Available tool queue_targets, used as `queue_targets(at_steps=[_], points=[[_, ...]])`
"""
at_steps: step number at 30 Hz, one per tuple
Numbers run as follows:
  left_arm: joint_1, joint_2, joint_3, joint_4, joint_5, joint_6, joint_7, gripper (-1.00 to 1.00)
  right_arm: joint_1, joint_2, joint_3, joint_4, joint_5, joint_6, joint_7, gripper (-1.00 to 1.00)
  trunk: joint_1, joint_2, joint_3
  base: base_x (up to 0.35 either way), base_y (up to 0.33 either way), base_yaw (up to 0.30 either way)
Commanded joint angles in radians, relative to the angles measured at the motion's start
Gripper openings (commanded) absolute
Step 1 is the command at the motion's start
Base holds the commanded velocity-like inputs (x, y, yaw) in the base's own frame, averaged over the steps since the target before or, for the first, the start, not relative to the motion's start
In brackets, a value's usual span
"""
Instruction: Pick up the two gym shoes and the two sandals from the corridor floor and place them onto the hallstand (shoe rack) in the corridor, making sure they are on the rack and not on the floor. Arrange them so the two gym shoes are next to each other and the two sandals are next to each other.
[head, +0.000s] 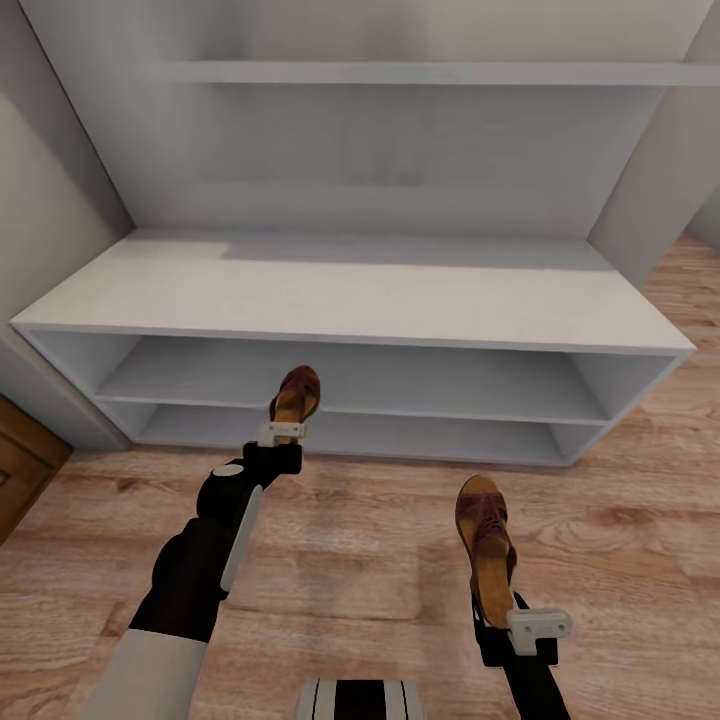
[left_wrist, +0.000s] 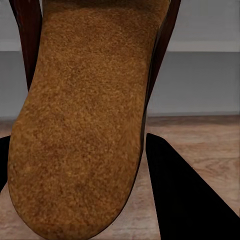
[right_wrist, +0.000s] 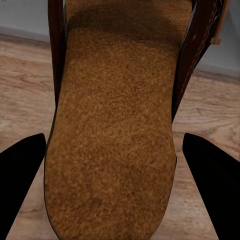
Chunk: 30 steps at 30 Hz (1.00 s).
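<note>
In front of the hallstand (head: 350, 290): two sandals, one per gripper, both off the floor. Left gripper (head: 281, 432) clamps the left sandal (head: 296, 393) by its heel, toe at the rack's upper tier opening. Right gripper (head: 515, 628) clamps the right sandal (head: 484, 545) over the wood-plank corridor floor (head: 360, 560). Two tiers plus flat top, one high shelf (head: 420, 72). Grey walls either side.

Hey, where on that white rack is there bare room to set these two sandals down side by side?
The hallstand's flat top is bare from edge to edge, bordered by the back panel behind. The upper tier beneath is bare too but shallow. The left sandal hangs before that tier; the right sandal is over the corridor floor.
</note>
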Motion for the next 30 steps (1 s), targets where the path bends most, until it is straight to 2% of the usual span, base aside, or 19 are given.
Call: queue_targets(at_steps=[1,11,30], points=[[0.000,0.000,0.000,0.000,-0.003,0.000,-0.002,-1.00,0.000,0.000,0.000,0.000,-0.001,0.000,0.002,-1.00,0.000,0.000,0.000,0.197,0.000,0.000],[0.000,0.000,0.000,0.000,-0.004,0.000,0.001,-1.00,0.000,0.000,0.000,-0.001,-0.001,0.000,0.002,-1.00,0.000,0.000,0.000,0.179,0.000,0.000],[0.000,0.000,0.001,0.007,-0.005,0.001,0.002,-1.00,0.005,0.000,0.000,-0.008,-0.001,0.000,0.002,-1.00,0.000,0.000,0.000,0.023,0.000,0.000]])
